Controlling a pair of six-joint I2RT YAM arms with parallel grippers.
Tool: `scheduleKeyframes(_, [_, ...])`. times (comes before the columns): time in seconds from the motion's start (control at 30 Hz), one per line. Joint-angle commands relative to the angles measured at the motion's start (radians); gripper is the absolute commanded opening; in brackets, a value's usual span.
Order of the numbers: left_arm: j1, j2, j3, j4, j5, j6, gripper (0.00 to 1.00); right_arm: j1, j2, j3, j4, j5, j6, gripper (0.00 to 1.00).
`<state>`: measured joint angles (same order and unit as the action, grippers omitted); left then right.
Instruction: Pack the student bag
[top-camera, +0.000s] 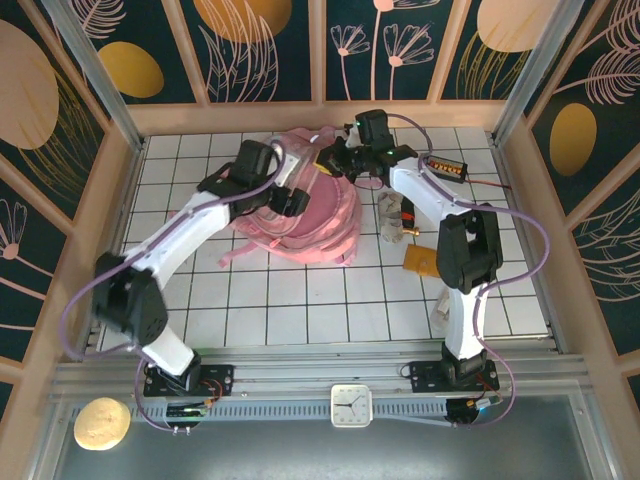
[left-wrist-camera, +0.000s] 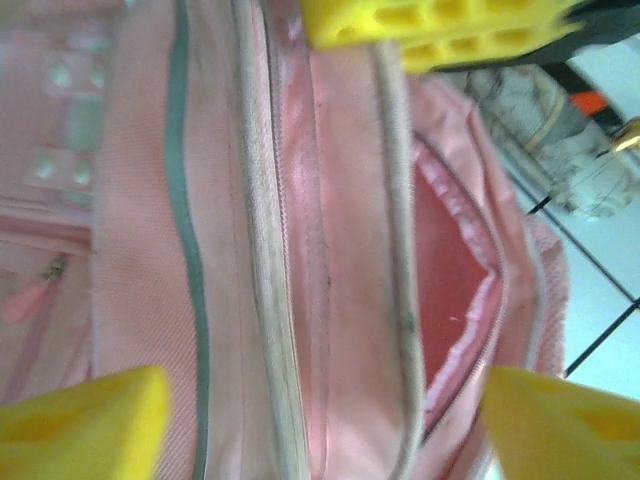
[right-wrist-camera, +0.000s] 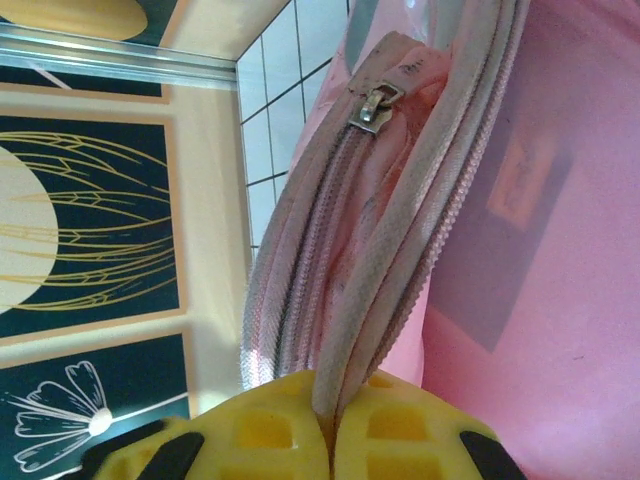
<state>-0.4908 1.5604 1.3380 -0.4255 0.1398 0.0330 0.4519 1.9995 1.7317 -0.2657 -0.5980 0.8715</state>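
The student bag lies on the tiled table toward the back, a large pink fabric backpack. In the left wrist view its main zipper gapes and the reddish lining shows. My left gripper hovers open right over that zipper edge, its yellow fingertips wide apart on either side of the bag's seam; from above it sits over the middle of the bag. My right gripper is shut on the bag's grey-pink zipper band, below the metal zipper pull. From above it is at the bag's back edge.
Right of the bag lie a crumpled white item, an orange-brown packet and a small dark device. Wooden walls close the table on three sides. A clock sits on the front rail.
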Motion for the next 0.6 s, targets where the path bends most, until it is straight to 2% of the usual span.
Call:
scheduleKeyframes(0.0, [-0.002, -0.167, -0.125, 0.198, -0.01, -0.002, 0.99, 0.018, 0.004, 0.072, 0.074, -0.005, 0.035, 0.0])
scheduleKeyframes(0.1, [-0.003, -0.229, -0.22, 0.259, 0.025, -0.002, 0.99, 0.031, 0.004, 0.1, 0.072, 0.0, 0.058, 0.0])
scheduleKeyframes(0.17, [-0.011, -0.212, -0.23, 0.252, 0.015, -0.021, 0.99, 0.043, 0.001, 0.117, 0.074, 0.001, 0.072, 0.0])
scheduleKeyframes(0.33, [-0.057, -0.106, -0.214, 0.274, -0.101, -0.068, 0.99, 0.068, 0.004, 0.158, 0.066, -0.002, 0.102, 0.0])
scheduleKeyframes(0.53, [-0.061, 0.062, -0.081, 0.206, -0.263, -0.161, 0.99, 0.088, -0.014, 0.15, 0.057, 0.001, 0.113, 0.0])
scheduleKeyframes(0.57, [-0.061, 0.088, -0.054, 0.182, -0.295, -0.162, 0.95, 0.088, -0.021, 0.14, 0.059, 0.003, 0.112, 0.0])
